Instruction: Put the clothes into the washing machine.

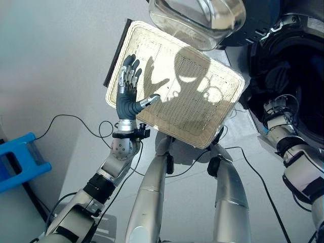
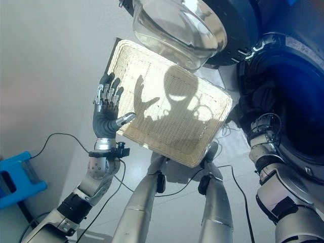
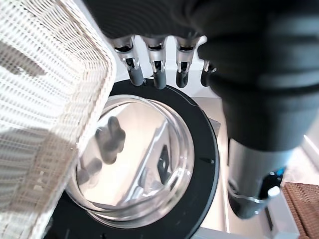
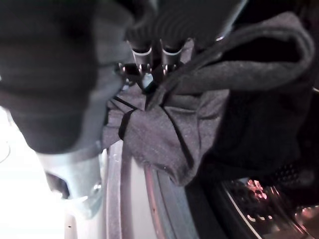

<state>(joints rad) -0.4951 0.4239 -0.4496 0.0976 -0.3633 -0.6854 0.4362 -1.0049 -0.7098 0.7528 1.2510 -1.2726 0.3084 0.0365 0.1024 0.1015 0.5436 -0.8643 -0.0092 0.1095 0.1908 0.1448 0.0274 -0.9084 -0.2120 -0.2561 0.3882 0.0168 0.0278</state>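
Grey cloth (image 4: pixel 169 134) sits right in front of the right robot hand (image 4: pixel 154 59), bunched over the rim of the washing machine drum (image 4: pixel 259 194). Part of it is inside the dark opening and one fold hangs over the lip toward the outside. Fingers of that robot hand appear to be curled into the bunch; judged clamped on the cloth.

Progress, judged: late stage. Wicker basket (image 1: pixel 177 91), beside the washing machine (image 2: pixel 288 101), looks empty, with nothing but shadows on its weave. What is left seems to be pushing the hanging fold fully past the drum lip and letting go.

Left robot hand (image 1: pixel 127 88) is raised at the basket edge farthest from the machine, fingers straight and spread, thumb out over the basket rim, holding nothing.

Surroundings, relative to the washing machine:
- Glass door (image 2: pixel 177 28) is swung wide open, hanging just above the basket's far end.
- Basket rests on a support off the floor directly beside the opening.
- Blue stool (image 1: pixel 17 162) is well apart, on the far side of the basket.

Obstructions: the open door crowds the space above the basket. The hanging fold could catch in the door seal if left there.
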